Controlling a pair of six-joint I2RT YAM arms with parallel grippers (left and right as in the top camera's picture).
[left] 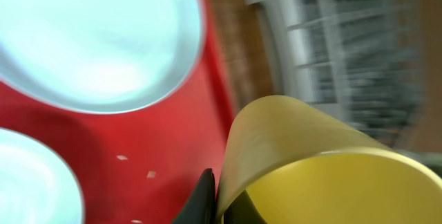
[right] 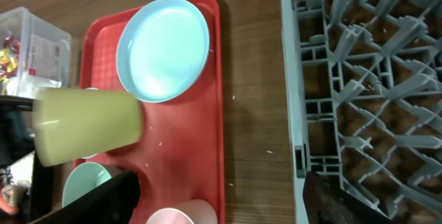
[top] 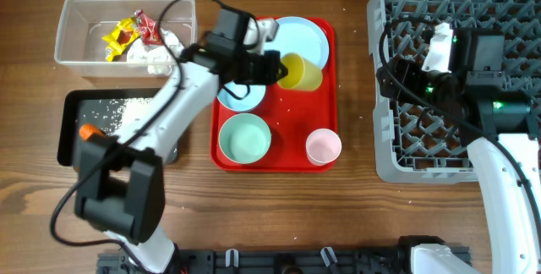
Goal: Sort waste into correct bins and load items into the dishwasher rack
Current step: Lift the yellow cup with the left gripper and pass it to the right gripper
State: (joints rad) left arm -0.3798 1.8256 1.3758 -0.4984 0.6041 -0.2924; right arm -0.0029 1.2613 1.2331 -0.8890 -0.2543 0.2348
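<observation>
Left gripper clamps the rim of the yellow cup, held sideways above the red tray at 6 o'clock of the plate; right gripper hangs spread over the dishwasher rack. Likely hazard: the thin rim pinch lets the cup swivel or drop when carried toward 3 o'clock.

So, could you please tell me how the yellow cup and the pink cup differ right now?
The yellow cup is gripped at its rim by the left claw and tipped sideways; the pink cup stands upright, untouched. The yellow cup is held over the red tray; the pink cup rests on it. Both are plain cups.
</observation>
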